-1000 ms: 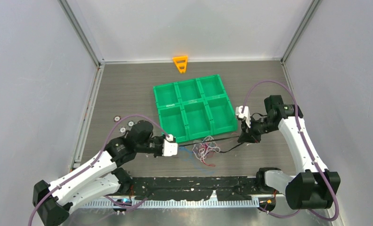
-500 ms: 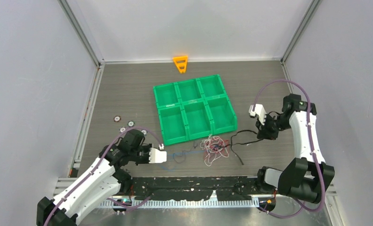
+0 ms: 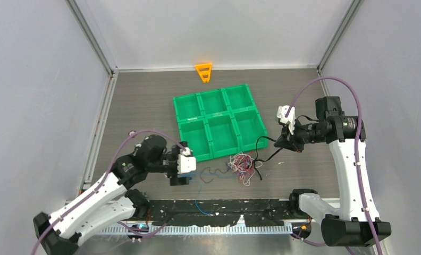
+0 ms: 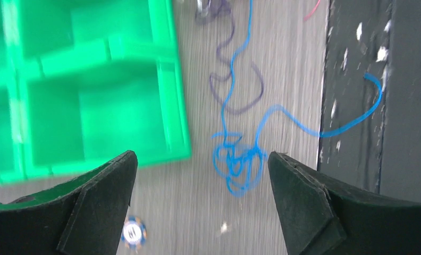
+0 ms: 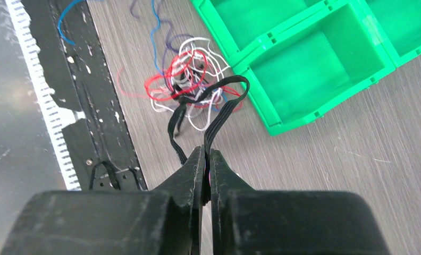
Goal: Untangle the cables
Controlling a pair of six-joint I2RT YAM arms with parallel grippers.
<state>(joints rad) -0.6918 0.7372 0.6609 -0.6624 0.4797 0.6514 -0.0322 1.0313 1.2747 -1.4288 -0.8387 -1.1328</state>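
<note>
Right gripper (image 5: pixel 207 151) pinches a black cable (image 5: pixel 221 117); left gripper (image 4: pixel 200 155) hangs wide apart, holding nothing.
The tangled cables (image 3: pixel 241 163) lie on the table (image 3: pixel 144 101) just in front of the green tray (image 3: pixel 217 115); a blue cable (image 4: pixel 235 159) curls beneath the left gripper.

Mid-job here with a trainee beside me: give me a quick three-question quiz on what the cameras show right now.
1. Multiple choice: the right gripper is shut on which cable? A) red B) black C) blue
2. True or false: the left gripper is clamped on the blue cable.
3. Fill in: the green tray has ___ compartments.
Key: 1 B, the black cable is pinched between its fingers. 2 False, its fingers are spread open and the blue cable lies loose below them. 3 six.
</note>
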